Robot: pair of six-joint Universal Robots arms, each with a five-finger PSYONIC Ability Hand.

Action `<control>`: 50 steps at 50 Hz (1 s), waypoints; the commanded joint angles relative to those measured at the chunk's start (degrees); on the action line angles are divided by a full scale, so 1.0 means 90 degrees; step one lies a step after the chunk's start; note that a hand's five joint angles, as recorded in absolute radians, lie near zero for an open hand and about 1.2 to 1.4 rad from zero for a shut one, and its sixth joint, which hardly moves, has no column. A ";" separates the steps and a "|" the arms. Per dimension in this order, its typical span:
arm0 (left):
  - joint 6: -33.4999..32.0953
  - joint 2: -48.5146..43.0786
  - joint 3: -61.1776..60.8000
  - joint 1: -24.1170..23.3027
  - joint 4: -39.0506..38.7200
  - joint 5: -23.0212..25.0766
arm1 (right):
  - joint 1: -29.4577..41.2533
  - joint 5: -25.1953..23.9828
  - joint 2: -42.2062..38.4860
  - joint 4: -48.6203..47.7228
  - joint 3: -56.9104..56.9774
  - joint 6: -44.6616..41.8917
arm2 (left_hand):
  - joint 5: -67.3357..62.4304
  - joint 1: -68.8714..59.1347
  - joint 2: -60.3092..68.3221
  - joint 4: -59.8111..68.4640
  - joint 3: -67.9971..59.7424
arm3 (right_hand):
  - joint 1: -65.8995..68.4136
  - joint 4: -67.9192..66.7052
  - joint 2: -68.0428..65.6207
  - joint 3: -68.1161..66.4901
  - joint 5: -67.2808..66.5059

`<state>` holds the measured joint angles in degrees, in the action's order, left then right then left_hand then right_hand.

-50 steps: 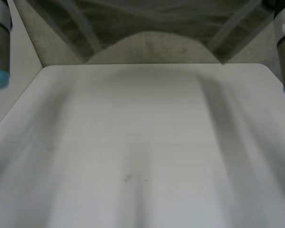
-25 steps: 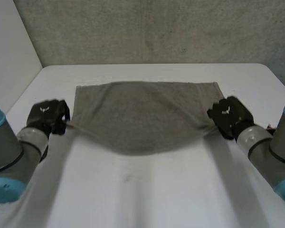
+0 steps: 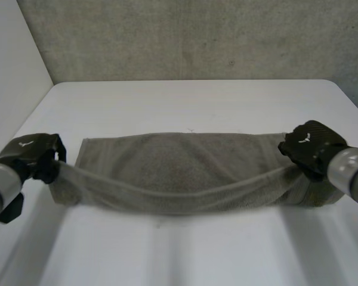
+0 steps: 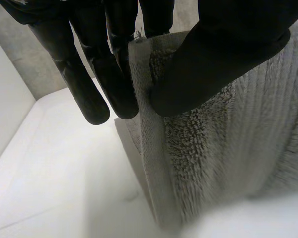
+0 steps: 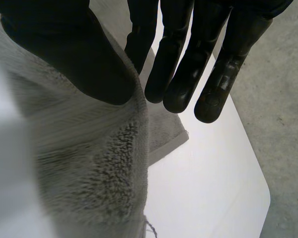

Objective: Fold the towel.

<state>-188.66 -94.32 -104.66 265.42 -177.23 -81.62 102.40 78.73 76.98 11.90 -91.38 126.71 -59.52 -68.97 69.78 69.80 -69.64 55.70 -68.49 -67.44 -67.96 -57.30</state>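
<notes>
I see the grey towel (image 3: 185,170) sagging above the tabletop (image 3: 185,104). The left hand (image 3: 33,156) and the right hand (image 3: 310,146) each pinch a towel corner between thumb and fingers (image 4: 92,94).

On my right wrist feed, the black right hand (image 5: 64,44) pinches the edge of the grey terry towel (image 5: 89,163): thumb on the near face, the long fingers (image 5: 181,64) held straight on the far side. The towel hangs from that grip, and a lower corner of it lies flat on the white table (image 5: 208,188) below the fingertips. Past the table's rounded corner I see grey concrete floor (image 5: 283,114).
</notes>
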 commanded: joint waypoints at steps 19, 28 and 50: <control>0.0015 -0.4559 0.4198 -0.0741 -0.1734 -0.1058 | 0.0468 0.0471 -0.4119 -0.3949 0.3365 0.0041 | -0.1164 -0.1226 0.1135 0.1134 -0.1151 | 0.2700 -0.1279 -0.1396 -0.1338 -0.1412; 0.0102 -0.4414 0.4140 -0.0926 -0.1812 -0.1058 | 0.0546 0.0470 -0.4100 -0.4018 0.3200 0.0501 | 0.6614 0.6552 -0.6643 -0.6644 0.6627 | -0.5078 0.6499 0.6382 0.6440 0.6366; 0.0122 -0.1718 0.1064 -0.1170 -0.1977 -0.1029 | -0.0411 0.0187 -0.1639 -0.0678 0.0983 0.3264 | 0.6614 0.6552 -0.6643 -0.6644 0.6627 | -0.5078 0.6499 0.6382 0.6440 0.6366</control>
<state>-187.72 -115.74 -86.60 256.48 -193.75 -90.92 102.12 82.11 61.95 -3.66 -80.73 155.90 -1.98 -10.22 9.55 9.72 -9.56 12.17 -13.53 -12.88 -12.25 -3.14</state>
